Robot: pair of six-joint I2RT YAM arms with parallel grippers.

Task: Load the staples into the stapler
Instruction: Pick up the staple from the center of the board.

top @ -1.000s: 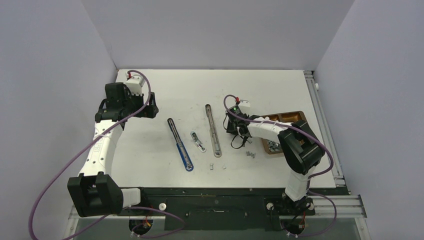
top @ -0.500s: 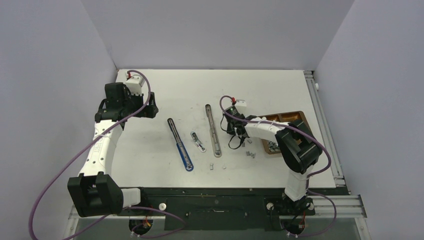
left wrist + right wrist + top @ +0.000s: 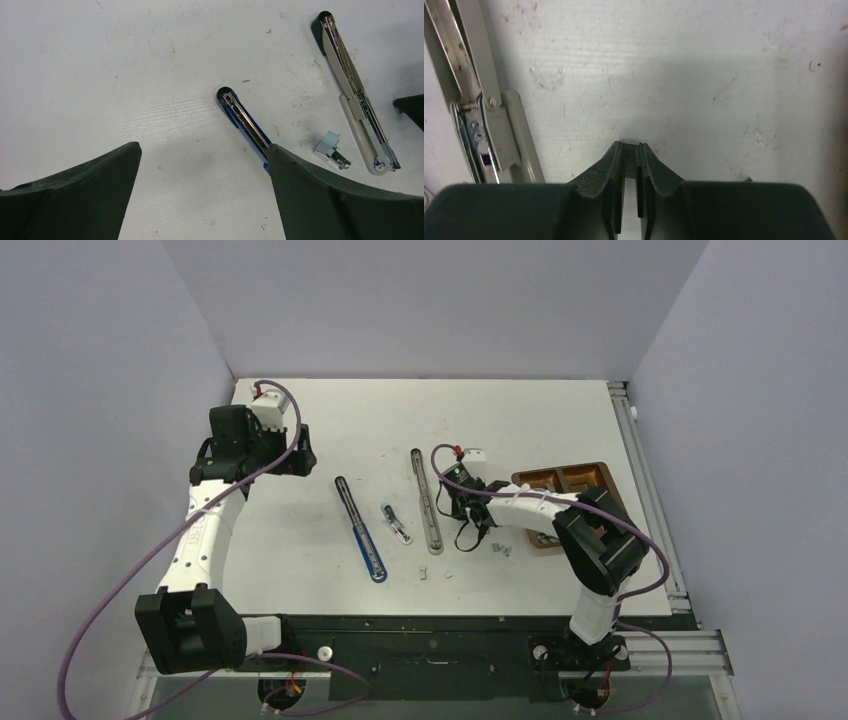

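Note:
Two large staplers lie opened flat on the white table: a blue one (image 3: 360, 529) (image 3: 245, 122) and a beige one (image 3: 427, 501) (image 3: 355, 95) (image 3: 499, 130). My right gripper (image 3: 466, 528) (image 3: 629, 146) is low over the table just right of the beige stapler's hinge. It is shut on a small ribbed grey strip of staples (image 3: 629, 160), pinched between the tips. Loose staples (image 3: 503, 548) lie on the table to its right. My left gripper (image 3: 300, 452) (image 3: 202, 147) hangs wide open and empty, up and left of the blue stapler.
A small pale blue-green stapler (image 3: 396, 523) (image 3: 330, 142) lies open between the two large ones. A brown tray (image 3: 560, 478) holding more staples sits at the right. Two tiny grey bits (image 3: 436, 575) lie near the front edge.
My right gripper closed from part-open to shut on the staple strip and slid left toward the beige stapler. The left arm has not moved.

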